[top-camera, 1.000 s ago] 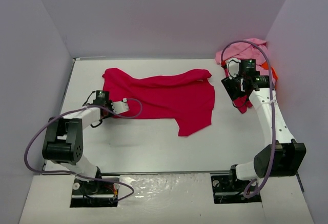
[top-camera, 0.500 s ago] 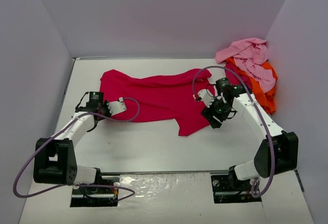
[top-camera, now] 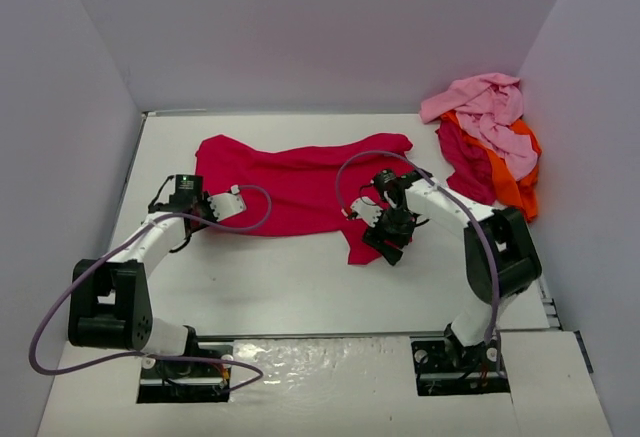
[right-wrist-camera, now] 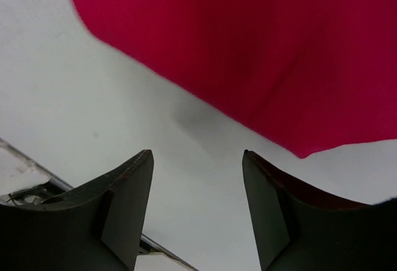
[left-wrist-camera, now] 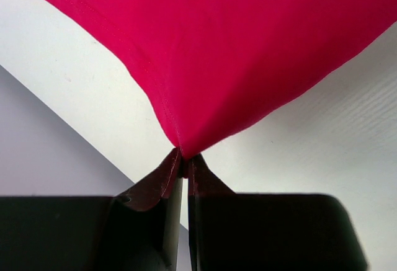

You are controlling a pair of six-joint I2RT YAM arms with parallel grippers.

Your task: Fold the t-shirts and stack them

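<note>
The crimson t-shirt [top-camera: 300, 182] is lying spread across the middle of the table [top-camera: 280, 277], its long side running left to right nearer the far edge, with one lobe reaching down toward the near edge on its right side. The left end effector [left-wrist-camera: 184, 162] is sitting at the shirt's left edge, its jaws pressed together and pinching a corner of the red cloth, which is pulling up into a taut point from the grip. The right end effector [right-wrist-camera: 198, 172] is hovering at the near right lobe of the same shirt with its jaws standing apart and nothing between them; in the wrist view bare table is showing in the gap, and the shirt's hem and pointed tip are lying just ahead of the jaws. Whether it is touching the cloth cannot be told. In the far right corner of the table a light pink t-shirt [top-camera: 485, 107], an orange t-shirt [top-camera: 518, 177] and a dark magenta t-shirt [top-camera: 462, 152] are lying heaped together, well apart from both end effectors.
</note>
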